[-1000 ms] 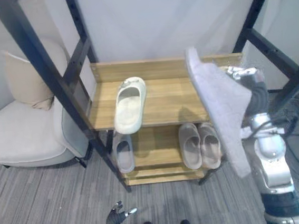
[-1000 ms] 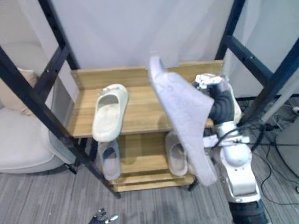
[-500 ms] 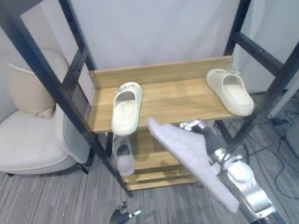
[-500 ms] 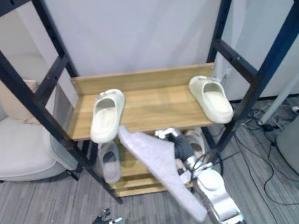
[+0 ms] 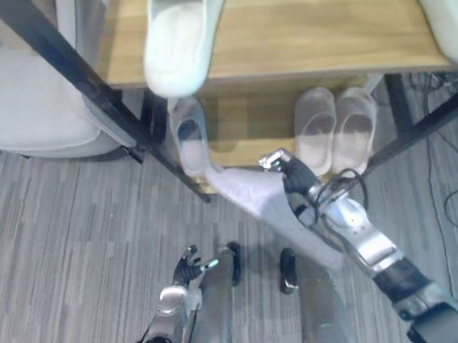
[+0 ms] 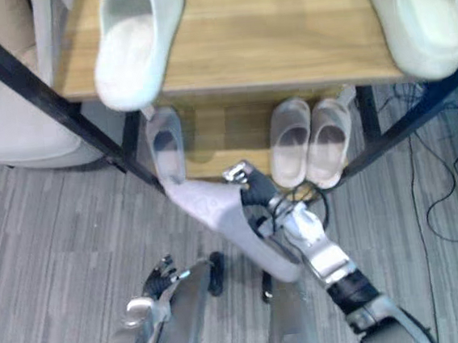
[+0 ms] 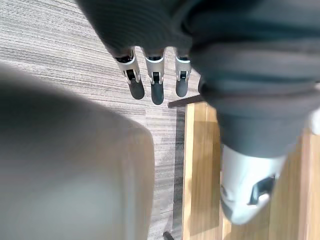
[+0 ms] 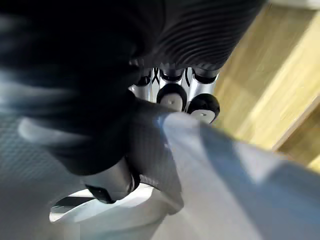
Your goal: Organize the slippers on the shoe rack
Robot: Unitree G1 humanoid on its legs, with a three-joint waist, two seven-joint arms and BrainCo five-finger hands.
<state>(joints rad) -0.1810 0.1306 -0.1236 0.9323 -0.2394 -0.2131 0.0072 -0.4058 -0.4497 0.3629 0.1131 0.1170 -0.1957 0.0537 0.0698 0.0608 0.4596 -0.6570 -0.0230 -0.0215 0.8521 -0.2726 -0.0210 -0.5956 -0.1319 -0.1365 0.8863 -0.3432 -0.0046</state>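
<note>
My right hand (image 5: 296, 179) is shut on a grey slipper (image 5: 263, 207), holding it low, just in front of the shoe rack's lower shelf (image 5: 250, 133); the right wrist view shows my fingers (image 8: 172, 97) curled over the slipper's edge (image 8: 235, 190). A matching grey slipper (image 5: 188, 133) lies on the left of that shelf, with its heel end by the held one. A beige pair (image 5: 334, 129) sits to the right. On the top shelf (image 5: 304, 26) lie two cream slippers, one left (image 5: 183, 30) and one right (image 5: 448, 4). My left hand (image 5: 191, 266) hangs low and open, holding nothing.
A pale armchair (image 5: 19, 102) stands left of the rack. Black slanted frame posts (image 5: 65, 66) flank the shelves, another at the right (image 5: 435, 115). Grey striped floor (image 5: 65, 236) spreads in front. The top shelf has bare wood between its two slippers.
My right hand has brought the grey slipper down from top-shelf height to the front of the lower shelf. The camera has tipped downward and closer, so the whole scene has shifted.
</note>
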